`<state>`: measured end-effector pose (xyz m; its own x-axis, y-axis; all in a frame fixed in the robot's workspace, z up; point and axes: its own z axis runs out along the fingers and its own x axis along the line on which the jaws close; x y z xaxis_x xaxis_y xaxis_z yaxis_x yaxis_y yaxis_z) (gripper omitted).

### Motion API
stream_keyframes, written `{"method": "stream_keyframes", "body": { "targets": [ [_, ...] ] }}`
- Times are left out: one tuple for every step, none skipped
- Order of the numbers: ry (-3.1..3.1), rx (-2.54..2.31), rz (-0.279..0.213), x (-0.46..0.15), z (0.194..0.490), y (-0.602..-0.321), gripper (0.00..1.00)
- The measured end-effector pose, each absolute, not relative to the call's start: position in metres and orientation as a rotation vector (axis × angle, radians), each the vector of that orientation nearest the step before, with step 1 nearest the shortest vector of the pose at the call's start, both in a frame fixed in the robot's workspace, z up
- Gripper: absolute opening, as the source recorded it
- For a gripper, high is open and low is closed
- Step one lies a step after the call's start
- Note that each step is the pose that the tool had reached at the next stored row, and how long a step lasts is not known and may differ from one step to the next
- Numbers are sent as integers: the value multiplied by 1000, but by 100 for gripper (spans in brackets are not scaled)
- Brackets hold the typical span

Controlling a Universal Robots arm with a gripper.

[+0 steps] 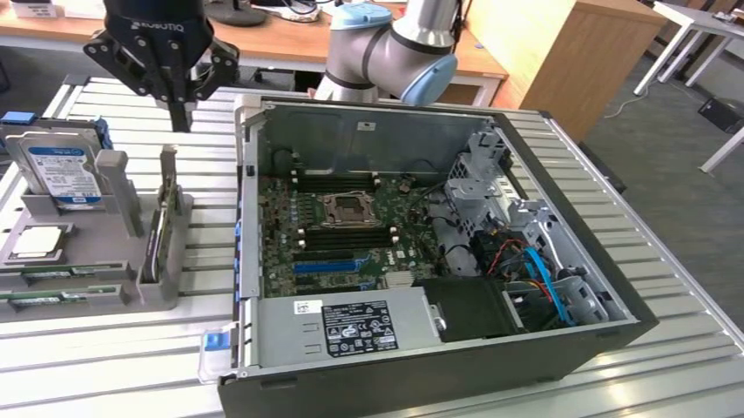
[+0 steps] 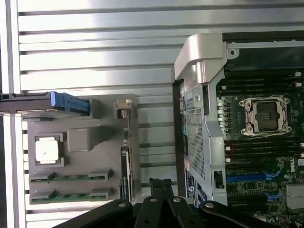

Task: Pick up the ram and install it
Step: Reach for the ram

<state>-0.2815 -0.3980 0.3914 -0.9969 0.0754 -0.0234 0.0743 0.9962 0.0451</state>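
Observation:
Two rams, thin green sticks, lie side by side in the front of a grey holder [image 1: 111, 300]: one ram [image 1: 58, 277] and a second ram [image 1: 47, 298] nearer the table edge. The wrist view shows the same pair, one ram [image 2: 71, 177] and the other ram [image 2: 71, 195]. My black gripper [image 1: 180, 124] hangs above the back of the holder, well above the sticks, shut with nothing between its fingers. From the wrist, the closed fingertips [image 2: 160, 184] sit over the slatted table between the holder and the computer case.
An open computer case [image 1: 384, 348] lies to the exterior view's right, its motherboard showing a CPU socket [image 1: 347, 209] flanked by memory slots. The holder also carries a hard drive [image 1: 58, 174], a CPU chip [image 1: 41, 241] and an upright card [image 1: 169, 187]. Wooden desks stand behind.

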Motion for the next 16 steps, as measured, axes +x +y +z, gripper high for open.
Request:
{"method": "stream_keyframes", "body": {
  "targets": [
    [3114,117,69,-283,391,-398,11],
    [3114,117,69,-285,391,-398,11],
    [3114,117,69,-287,391,-398,11],
    [3114,117,69,-289,391,-398,11],
    [3114,117,69,-292,391,-398,11],
    [3114,116,69,-294,391,-398,11],
    [3114,117,69,-297,391,-398,11],
    [3114,117,69,-299,391,-398,11],
    [3114,117,69,-302,391,-398,11],
    [3114,117,69,-304,391,-398,11],
    [3114,117,69,-306,391,-398,11],
    [3114,117,69,-308,391,-398,11],
    [3114,117,69,-310,390,-398,11],
    [3114,117,69,-312,390,-398,11],
    [3114,116,69,-313,390,-398,11],
    [3114,117,69,-315,390,-398,11]
  ]
}}
